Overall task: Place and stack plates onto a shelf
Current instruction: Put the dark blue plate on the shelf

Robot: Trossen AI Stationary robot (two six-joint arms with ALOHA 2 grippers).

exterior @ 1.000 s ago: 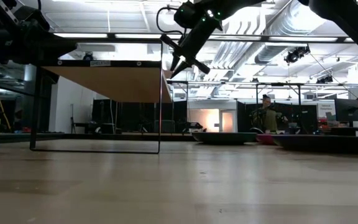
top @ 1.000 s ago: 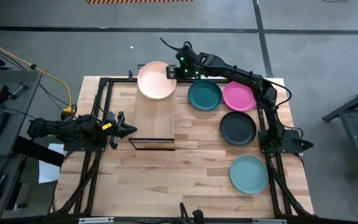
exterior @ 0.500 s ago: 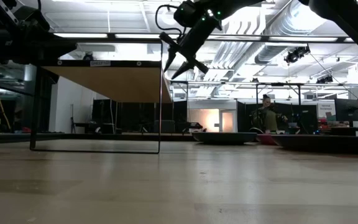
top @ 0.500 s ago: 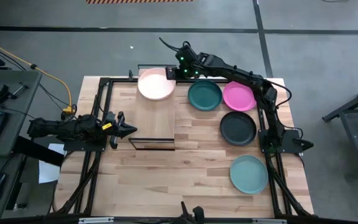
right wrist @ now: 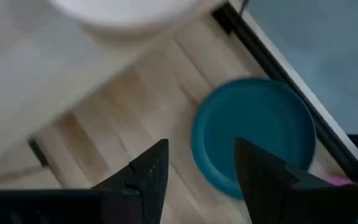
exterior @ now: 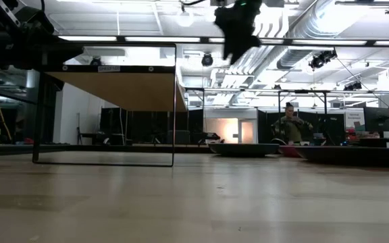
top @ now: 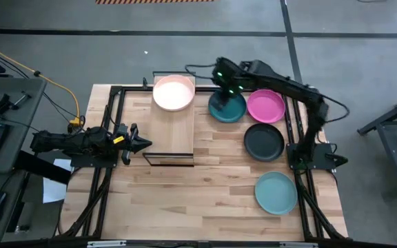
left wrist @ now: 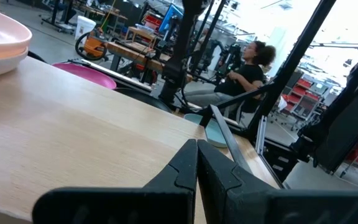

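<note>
A pale peach plate [top: 174,92] rests flat on the far end of the shelf [top: 173,131], a light-wood board on a black frame; the left wrist view shows this plate [left wrist: 2,38] too. My right gripper [top: 225,87] hangs open in the air over the far edge of the dark teal plate [top: 227,107], which lies on the table [right wrist: 253,134] beyond its fingers [right wrist: 146,171]. My left gripper [top: 140,143] waits shut at the shelf's left side, by its near corner.
On the table right of the shelf lie a magenta plate [top: 265,105], a black plate [top: 264,142] and a light blue-green plate [top: 276,192]. The near half of the shelf board [left wrist: 73,124] is bare. People sit in the room beyond the table [exterior: 290,125].
My right gripper has opened and let go of the peach plate, which now lies flat on the shelf's far end. The gripper has then risen and swung toward the table's right, ending above the dark teal plate.
</note>
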